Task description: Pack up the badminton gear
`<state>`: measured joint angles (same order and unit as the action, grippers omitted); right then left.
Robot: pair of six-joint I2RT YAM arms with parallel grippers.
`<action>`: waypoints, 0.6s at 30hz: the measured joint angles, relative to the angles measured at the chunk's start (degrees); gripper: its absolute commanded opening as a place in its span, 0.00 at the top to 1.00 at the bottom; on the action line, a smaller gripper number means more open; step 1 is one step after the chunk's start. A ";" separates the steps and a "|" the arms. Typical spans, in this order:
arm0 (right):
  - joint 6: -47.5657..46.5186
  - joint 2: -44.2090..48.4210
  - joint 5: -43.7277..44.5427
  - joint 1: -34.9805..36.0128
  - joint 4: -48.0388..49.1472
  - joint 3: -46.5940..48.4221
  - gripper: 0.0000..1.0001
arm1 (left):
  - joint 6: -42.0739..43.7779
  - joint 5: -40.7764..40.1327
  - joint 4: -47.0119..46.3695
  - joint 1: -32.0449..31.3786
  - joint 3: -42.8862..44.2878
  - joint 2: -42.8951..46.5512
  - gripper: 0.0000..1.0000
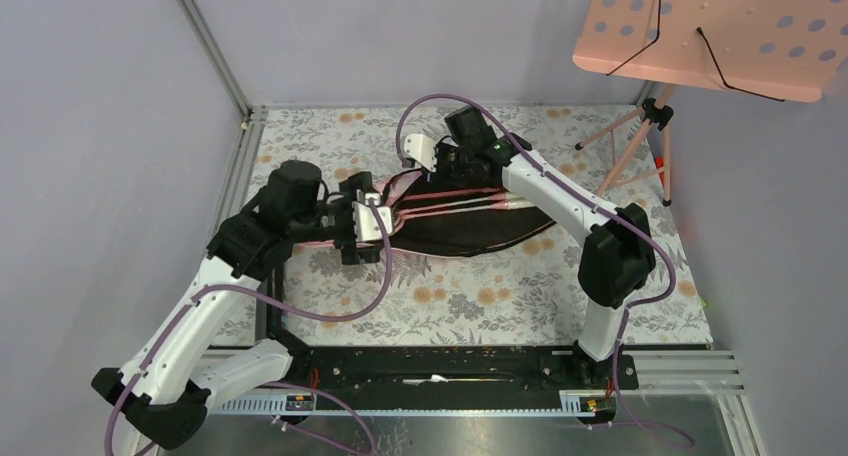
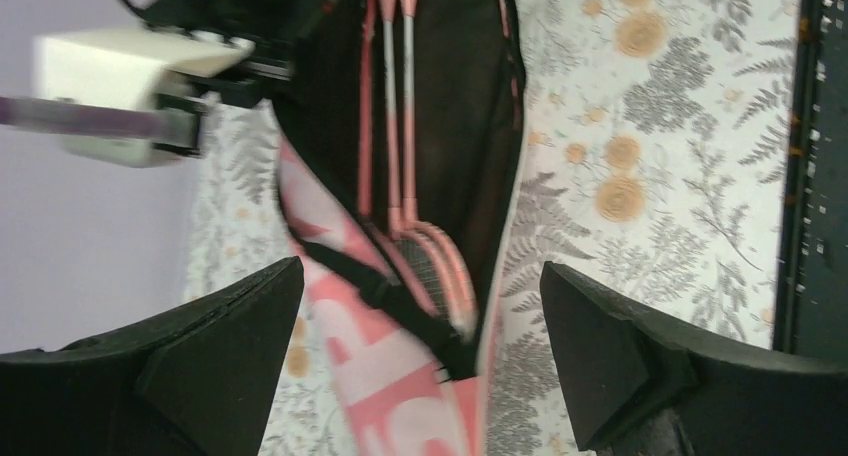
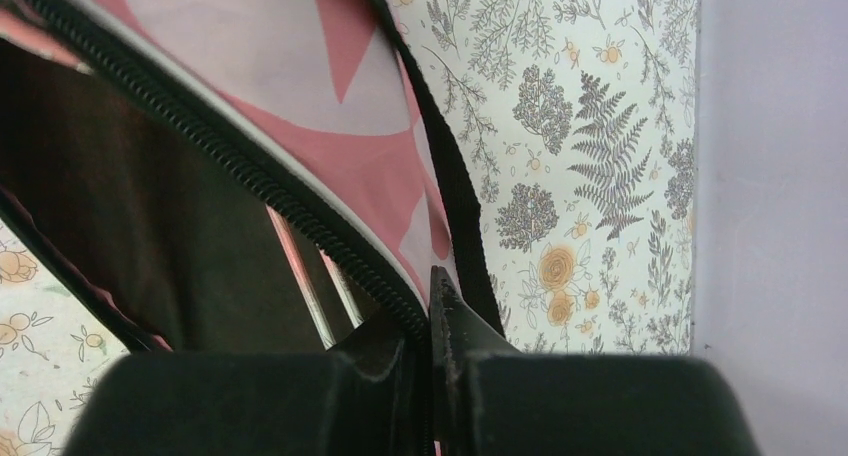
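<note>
Top external view: a long pink bag (image 1: 470, 234) lies unzipped at the centre of the floral worktop (image 1: 500, 301), its black lining showing and two pink rackets (image 1: 450, 198) resting side by side inside it. The left pincer (image 1: 383, 226) hangs at the bag's left end, while the right pincer (image 1: 445, 166) sits at the bag's upper edge, just above the racket shafts. A pink perforated music stand (image 1: 710, 36) fills the upper right of the frame, well apart from the bag. Left wrist view: the left pincer (image 2: 420, 351) stands wide, its two black fingers (image 2: 215, 351) at the lower corners of the frame and holding nothing, apart from the bag (image 2: 375, 386) beneath them. The rackets (image 2: 400, 126) run down the middle of the frame within the black lining, their heads at the lower centre beside a black strap (image 2: 380, 286). Right wrist view: the right pincer (image 3: 432, 326) is clamped tight on the bag (image 3: 330, 126) at its edge, where the black zip (image 3: 250, 171) runs down from the upper left into the closed jaws. Two thin racket shafts (image 3: 310, 291) show just left of the grip, inside the dark opening.
</note>
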<state>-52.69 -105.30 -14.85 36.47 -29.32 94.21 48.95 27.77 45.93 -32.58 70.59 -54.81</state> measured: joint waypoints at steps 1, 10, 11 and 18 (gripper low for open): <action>0.09 0.00 0.50 0.00 0.24 -0.15 1.00 | 0.35 0.57 0.70 0.00 -1.44 -0.09 0.01; 0.02 0.02 -1.16 -0.02 -0.02 -3.23 1.00 | 8.68 -7.74 7.89 2.05 -7.23 -2.71 0.01; 0.00 0.04 -1.42 -0.02 -0.17 -3.23 1.00 | 10.19 -8.85 9.70 3.58 -7.56 -2.97 0.01; 0.04 0.09 -4.92 -0.02 -2.97 -2.54 1.00 | 17.66 -14.62 16.02 14.58 -6.16 -6.80 0.05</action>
<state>-52.64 -105.21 -19.77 36.45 -32.29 91.68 66.61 13.15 61.95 -18.00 64.42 -61.60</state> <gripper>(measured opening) 0.046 0.966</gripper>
